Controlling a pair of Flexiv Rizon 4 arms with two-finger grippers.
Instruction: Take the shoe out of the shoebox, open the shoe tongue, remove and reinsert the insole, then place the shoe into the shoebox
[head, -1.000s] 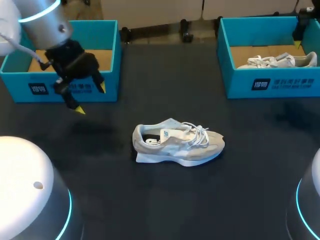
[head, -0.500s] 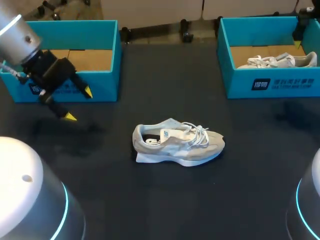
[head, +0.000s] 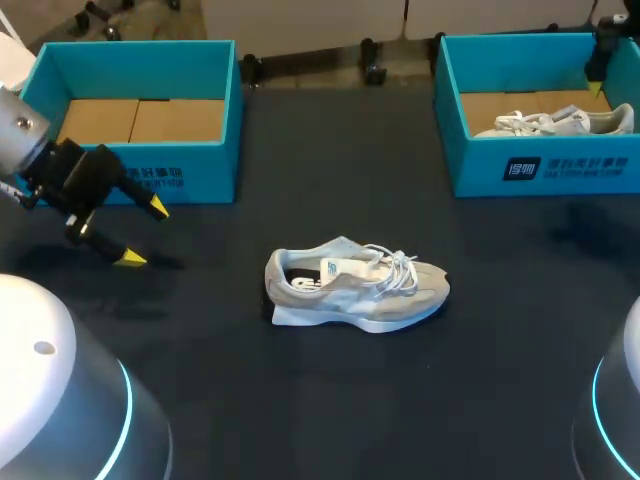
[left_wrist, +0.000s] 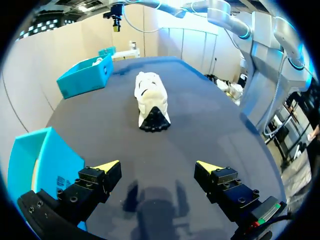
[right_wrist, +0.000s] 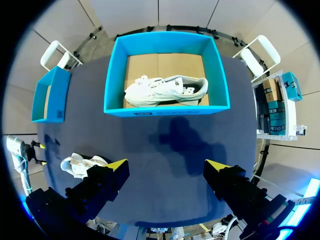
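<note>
A pale grey shoe (head: 355, 285) with white laces lies on its sole in the middle of the black table, toe to the right. In the left wrist view its dark heel (left_wrist: 152, 120) faces my left gripper (left_wrist: 157, 165), well ahead of the open, empty fingers. That left gripper (head: 143, 232) hangs low over the table's left side, in front of the empty left shoebox (head: 135, 180). My right gripper (right_wrist: 167, 165) is open and empty, high above the table just in front of the right shoebox (right_wrist: 165, 107), which holds a second pale shoe (right_wrist: 165, 90).
The right shoebox (head: 545, 170) stands at the back right, the left shoebox (left_wrist: 47, 160) at the back left, both open-topped with cardboard floors. The shoe on the table (right_wrist: 82, 165) lies well apart from both boxes.
My left arm has drawn back to the left and toward the near side, away from the left shoebox's front, with its gripper still open. Shoe and right arm have not moved.
</note>
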